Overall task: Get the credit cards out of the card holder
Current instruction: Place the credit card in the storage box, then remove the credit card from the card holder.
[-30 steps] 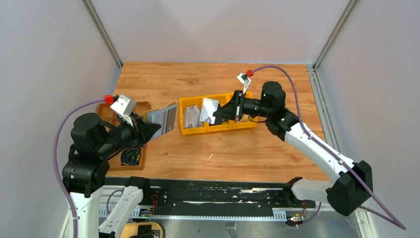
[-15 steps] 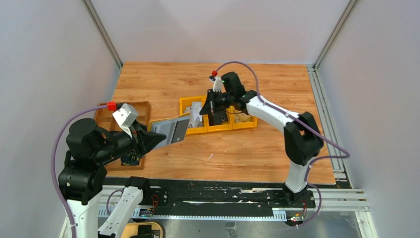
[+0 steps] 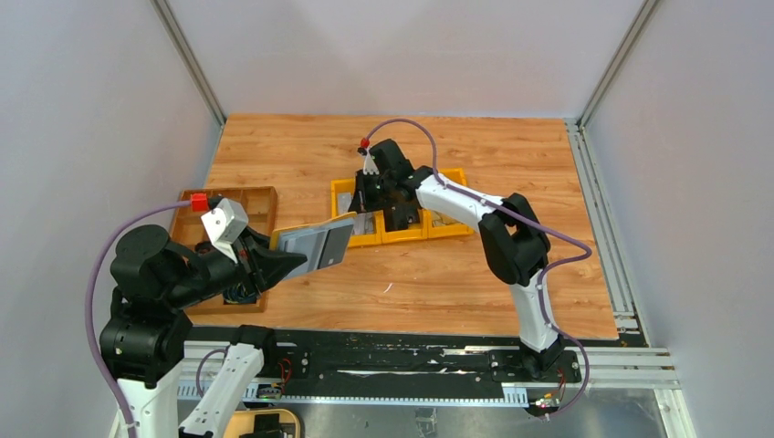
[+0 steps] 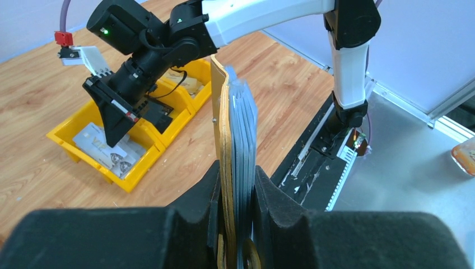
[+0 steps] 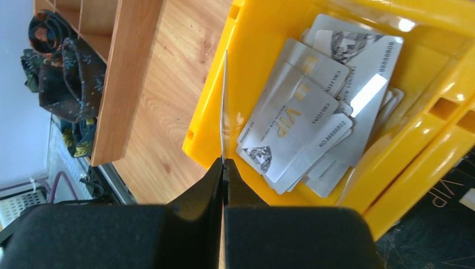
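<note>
Left claw point(image 4: 235, 188), nearly closed, pinches the lower end of the card holder point(image 4: 224, 106), which stands on edge beyond its fingers, held above the desk point(image 4: 33, 95), with grey pockets fanned to the claw's right. Right claw point(image 5: 223, 168), fully closed, grips one card point(image 5: 224, 101) edge-on, extending straight ahead of its tips over the near wall of a yellow bin point(image 5: 246, 33). Loose cards point(image 5: 291, 123) lie in the bin just right of that claw; a wooden tray point(image 5: 120, 67) lies to its left.
</note>
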`<state>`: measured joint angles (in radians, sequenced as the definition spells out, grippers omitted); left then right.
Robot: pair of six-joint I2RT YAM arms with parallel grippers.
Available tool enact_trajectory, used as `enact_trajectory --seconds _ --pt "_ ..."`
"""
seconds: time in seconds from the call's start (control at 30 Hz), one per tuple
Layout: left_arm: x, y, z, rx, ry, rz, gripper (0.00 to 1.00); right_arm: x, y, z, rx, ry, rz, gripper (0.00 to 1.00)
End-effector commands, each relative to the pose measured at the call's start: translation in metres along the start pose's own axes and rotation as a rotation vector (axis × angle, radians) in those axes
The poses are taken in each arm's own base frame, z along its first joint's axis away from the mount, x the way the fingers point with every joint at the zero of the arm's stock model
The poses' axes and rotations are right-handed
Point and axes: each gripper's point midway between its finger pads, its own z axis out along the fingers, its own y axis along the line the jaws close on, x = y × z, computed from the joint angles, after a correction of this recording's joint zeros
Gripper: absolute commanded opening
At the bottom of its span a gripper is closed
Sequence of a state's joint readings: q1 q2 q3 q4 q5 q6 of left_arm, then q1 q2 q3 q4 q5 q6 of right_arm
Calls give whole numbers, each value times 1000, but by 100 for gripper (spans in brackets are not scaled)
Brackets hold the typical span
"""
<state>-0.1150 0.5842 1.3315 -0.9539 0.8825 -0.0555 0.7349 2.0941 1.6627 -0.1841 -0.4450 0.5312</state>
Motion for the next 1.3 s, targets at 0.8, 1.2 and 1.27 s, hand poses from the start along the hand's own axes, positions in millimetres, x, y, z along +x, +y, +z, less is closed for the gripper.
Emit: enact_trajectory --seconds 0.8,1.2,1.27 --pt "-63 -9 -3 2 -275 73 0 -12 181 -224 -658 -461 -327 76" --pt "-78 -19 -1 73 -309 -20 0 29 242 -303 -1137 -629 -409 79" --pt "-78 -22 0 85 -305 -36 0 28 248 -300 -1158 -621 -404 79"
